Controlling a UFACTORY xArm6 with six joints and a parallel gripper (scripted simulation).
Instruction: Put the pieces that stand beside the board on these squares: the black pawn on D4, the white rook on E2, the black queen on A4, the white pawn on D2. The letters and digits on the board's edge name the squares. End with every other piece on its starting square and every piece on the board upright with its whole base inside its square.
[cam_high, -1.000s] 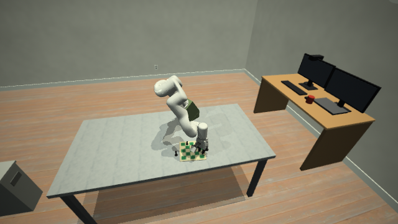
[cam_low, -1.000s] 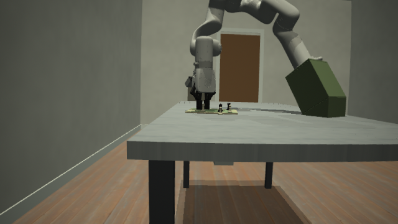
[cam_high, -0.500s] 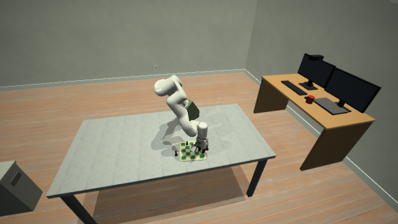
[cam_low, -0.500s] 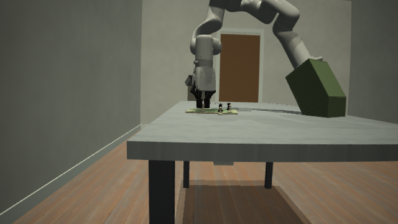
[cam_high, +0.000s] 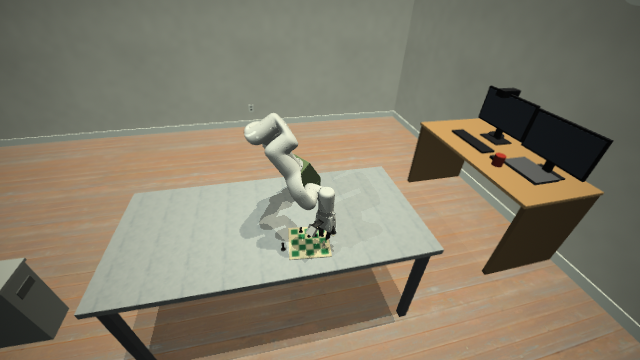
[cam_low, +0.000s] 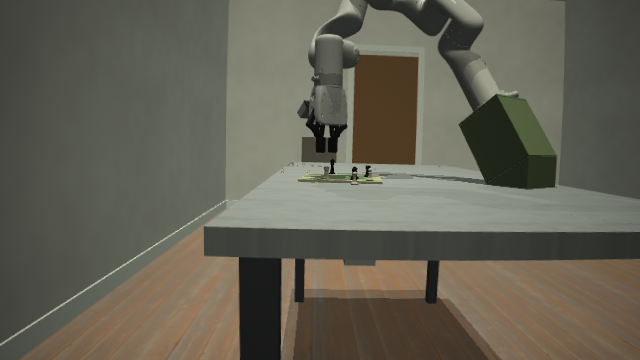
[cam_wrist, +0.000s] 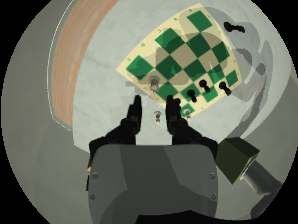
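While hovering above the chessboard (cam_low: 320, 178), jaws (cam_low: 326, 145) part open, holding nothing.

The board (cam_high: 310, 247) lies on the table (cam_high: 200, 240) close to its near long edge, right of that edge's middle. Several pieces stand on the board along its far side. One piece (cam_high: 283, 246) stands on the table just beside the board's left side. The gripper (cam_low: 326, 145) hangs above the board's far side, over some of the pieces. The arm's base block (cam_low: 510, 145) sits by the far long edge.
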